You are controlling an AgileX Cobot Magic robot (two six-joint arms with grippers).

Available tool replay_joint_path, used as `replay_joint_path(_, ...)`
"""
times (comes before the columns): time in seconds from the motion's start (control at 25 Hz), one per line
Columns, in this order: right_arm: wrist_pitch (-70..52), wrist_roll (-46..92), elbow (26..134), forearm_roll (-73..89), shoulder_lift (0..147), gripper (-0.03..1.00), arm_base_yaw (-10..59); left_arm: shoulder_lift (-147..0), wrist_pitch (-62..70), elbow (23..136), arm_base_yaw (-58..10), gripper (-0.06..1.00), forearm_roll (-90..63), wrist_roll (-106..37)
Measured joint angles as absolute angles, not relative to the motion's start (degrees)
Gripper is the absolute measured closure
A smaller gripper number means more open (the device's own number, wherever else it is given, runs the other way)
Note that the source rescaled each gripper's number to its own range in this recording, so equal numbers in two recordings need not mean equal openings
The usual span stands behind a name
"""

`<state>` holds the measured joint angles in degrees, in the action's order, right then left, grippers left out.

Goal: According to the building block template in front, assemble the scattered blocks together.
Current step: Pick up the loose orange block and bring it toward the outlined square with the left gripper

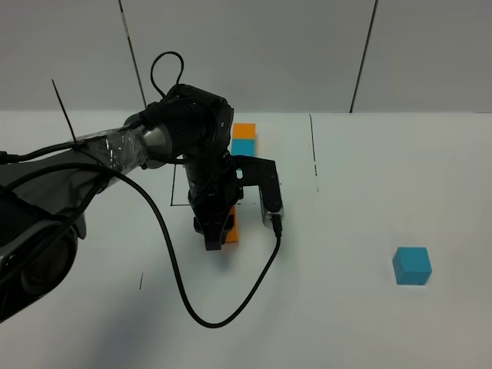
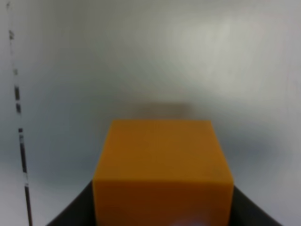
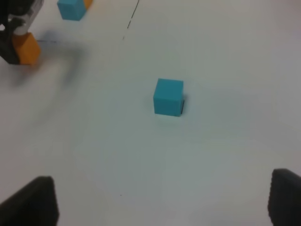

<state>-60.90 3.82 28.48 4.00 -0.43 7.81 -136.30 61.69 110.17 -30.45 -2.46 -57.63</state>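
Observation:
My left gripper (image 1: 218,233) is shut on the orange scattered block (image 1: 234,226), low over the table's middle. In the left wrist view that orange block (image 2: 162,169) fills the lower centre between the dark fingers (image 2: 70,214). The building block template (image 1: 244,139), an orange cube touching a cyan one, lies just behind it. The cyan scattered block (image 1: 412,265) sits alone at the front right. My right gripper (image 3: 160,197) hangs open above and short of this cyan block (image 3: 168,97), out of the exterior view. The right wrist view also catches the held orange block (image 3: 27,48) and the template (image 3: 73,8).
A black cable (image 1: 223,307) loops from the left arm down across the table in front of the gripper. Thin black marks cross the white table: a dashed line (image 1: 315,154) right of the template and a corner outline (image 1: 173,196) to its left.

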Motion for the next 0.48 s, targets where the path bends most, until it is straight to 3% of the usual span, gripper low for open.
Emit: replay_joint_path(0.48,-60.9,3.8,28.5,4.0,-0.4,0.19,7.8,-138.4,60.9,111.1,-32.1,0.94,-0.7,-57.6)
